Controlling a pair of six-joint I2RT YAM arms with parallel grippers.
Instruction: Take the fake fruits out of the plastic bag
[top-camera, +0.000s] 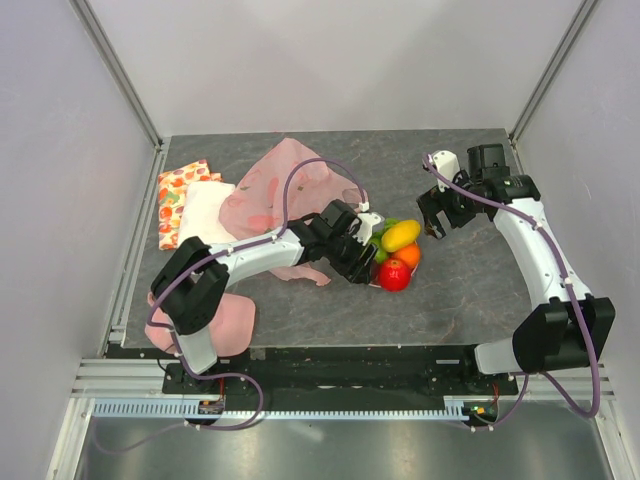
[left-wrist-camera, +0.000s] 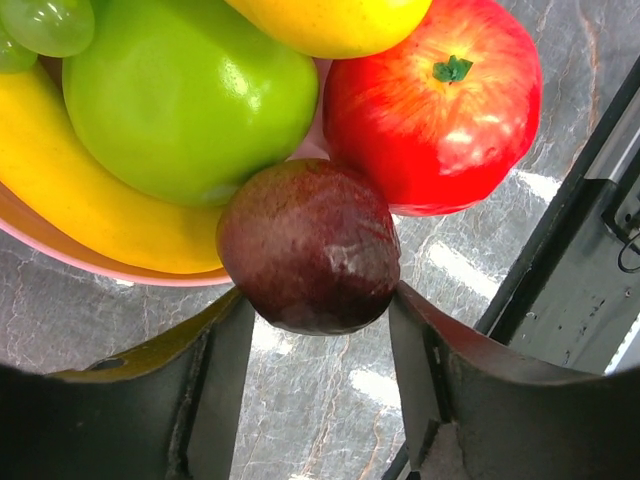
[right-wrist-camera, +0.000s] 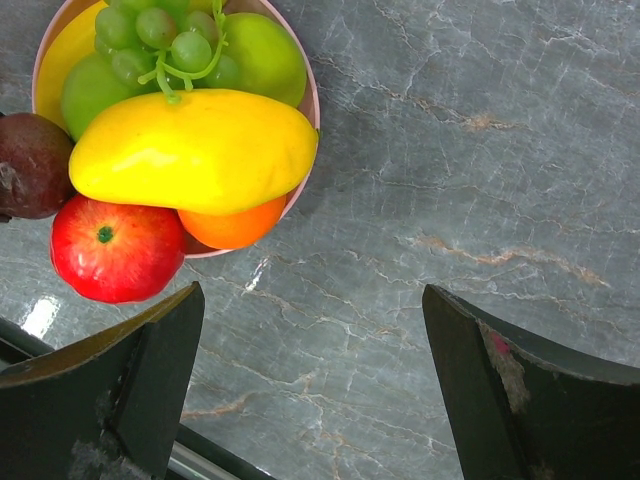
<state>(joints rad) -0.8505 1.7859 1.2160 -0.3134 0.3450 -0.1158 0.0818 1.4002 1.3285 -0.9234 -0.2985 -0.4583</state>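
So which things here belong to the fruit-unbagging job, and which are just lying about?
Job: plastic bag, plum, red apple, mango, green apple, banana, orange, grapes.
Lying about: pink plate under the fruit, fruit-printed cloth, pink cloth.

This is a robotics lab test cell, not a home or a shop. Plain pale walls (top-camera: 340, 60) box in the dark marbled surface (top-camera: 450, 290) on three sides, joined at the corners by bare aluminium posts (top-camera: 120, 75). The left arm (top-camera: 250, 255) and the right arm (top-camera: 535, 240) are bolted to a black mounting rail (top-camera: 330, 365) at the near edge. Purple cables (top-camera: 300, 175) loop along them, down towards a slotted cable duct (top-camera: 300, 408). The fake fruits (top-camera: 397, 255) are glossy plastic props.
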